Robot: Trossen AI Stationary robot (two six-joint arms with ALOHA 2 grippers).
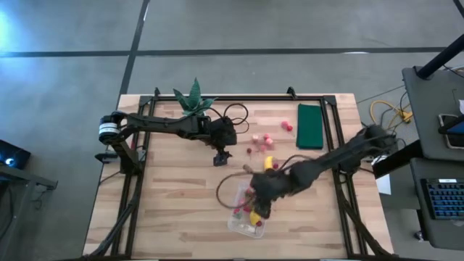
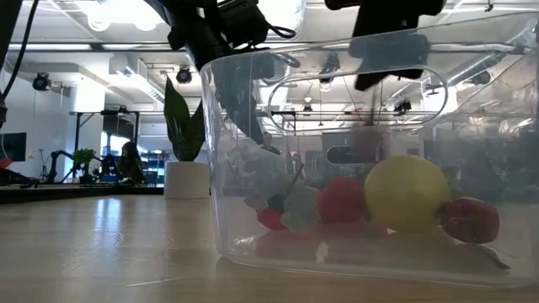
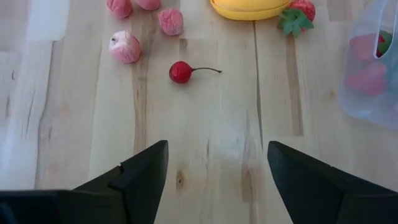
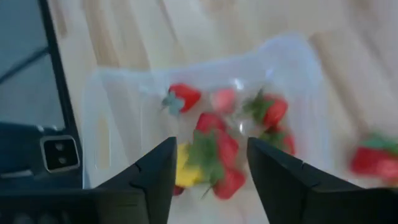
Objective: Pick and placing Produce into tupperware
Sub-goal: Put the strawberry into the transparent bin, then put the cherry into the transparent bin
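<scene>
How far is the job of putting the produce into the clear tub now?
Partly done. The clear rectangular plastic tub already holds several red strawberries and a round yellow fruit. The right hand hangs over the tub with its fingers apart and nothing between them. Left on the table: a red cherry with a stem, pink pieces and a yellow banana. The left hand is open near the cherry.
</scene>
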